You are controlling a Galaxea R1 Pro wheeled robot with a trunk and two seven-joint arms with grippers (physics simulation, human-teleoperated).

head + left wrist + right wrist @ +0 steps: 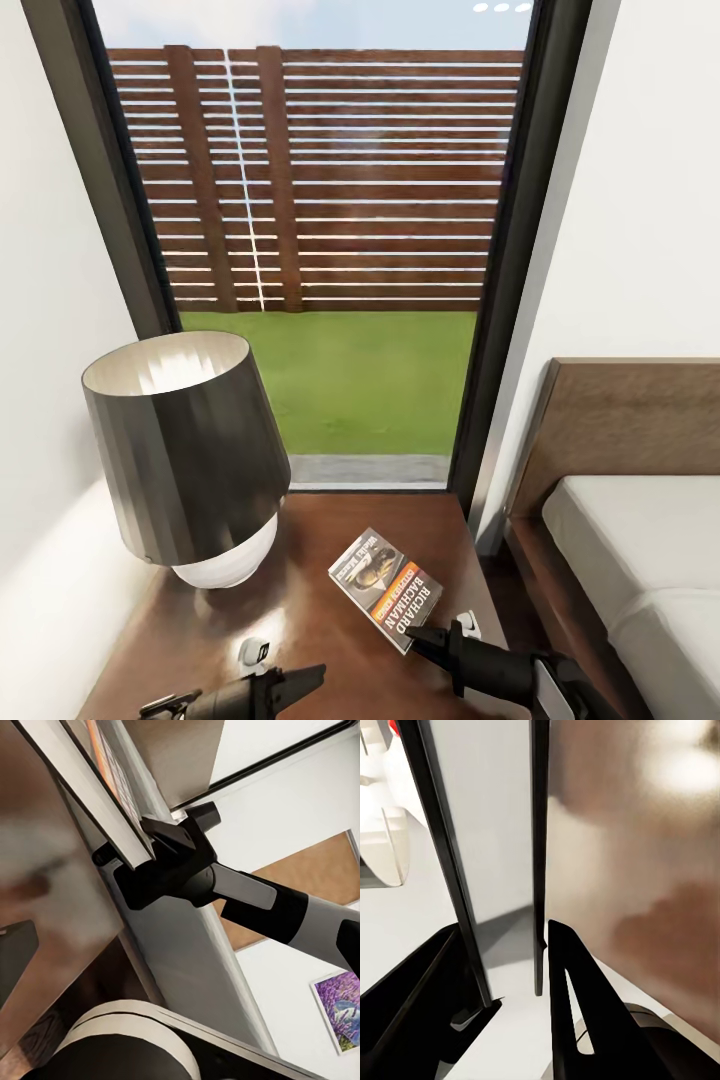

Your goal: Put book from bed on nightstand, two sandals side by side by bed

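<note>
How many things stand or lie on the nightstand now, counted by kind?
Lamp: 1
Total on the nightstand: 1

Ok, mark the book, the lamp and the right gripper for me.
book (386,589), head view, on its cover.
lamp (185,460), head view, on its dark shade.
right gripper (418,637), head view, between the fingertips at the book's near edge.

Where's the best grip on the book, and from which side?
Grip the book by its near short edge, coming in low from the robot's side. It is held raised off the nightstand, with a finger beneath it; the right gripper already pinches that corner, and the lamp blocks the far left.
</note>
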